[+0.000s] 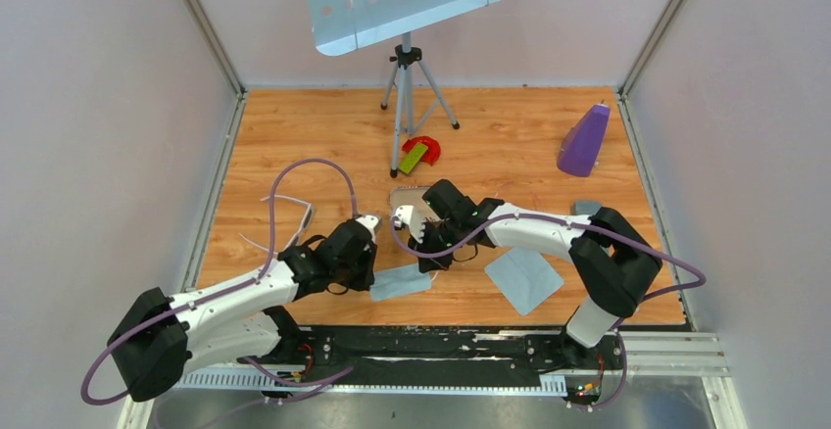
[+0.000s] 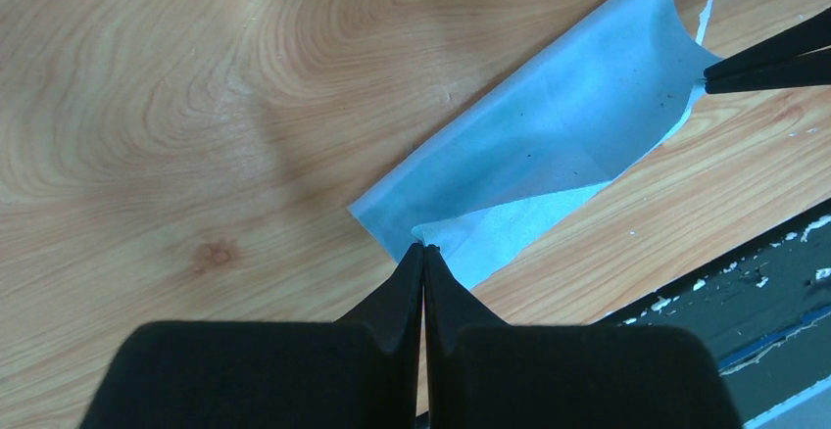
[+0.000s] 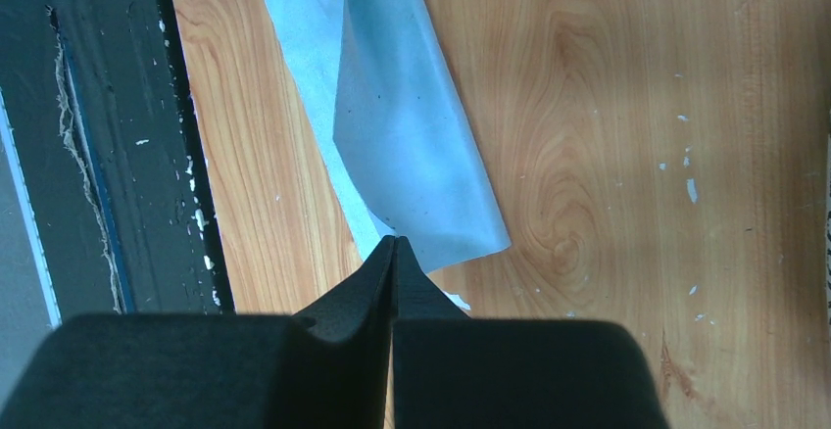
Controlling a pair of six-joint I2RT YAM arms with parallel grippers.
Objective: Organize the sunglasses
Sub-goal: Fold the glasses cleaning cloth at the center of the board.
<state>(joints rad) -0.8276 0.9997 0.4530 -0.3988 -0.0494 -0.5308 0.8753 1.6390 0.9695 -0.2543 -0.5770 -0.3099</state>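
Observation:
The sunglasses (image 1: 306, 215) lie on the wooden table at the left, thin and nearly see-through, apart from both grippers. A folded light blue cloth (image 1: 402, 280) lies near the front edge between the arms. My left gripper (image 1: 372, 277) is shut on one end of this cloth (image 2: 549, 145), its fingertips meeting at the corner (image 2: 423, 247). My right gripper (image 1: 431, 264) is shut on the opposite end (image 3: 394, 241) of the cloth (image 3: 402, 125). Its fingertips (image 2: 755, 62) show at the right of the left wrist view.
A second blue-grey cloth (image 1: 524, 277) lies flat at the front right. An oblong case (image 1: 404, 197) sits partly hidden behind my right wrist. Further back are a red and green object (image 1: 419, 152), a tripod (image 1: 406, 86), a purple object (image 1: 585, 140) and a small grey item (image 1: 586, 207).

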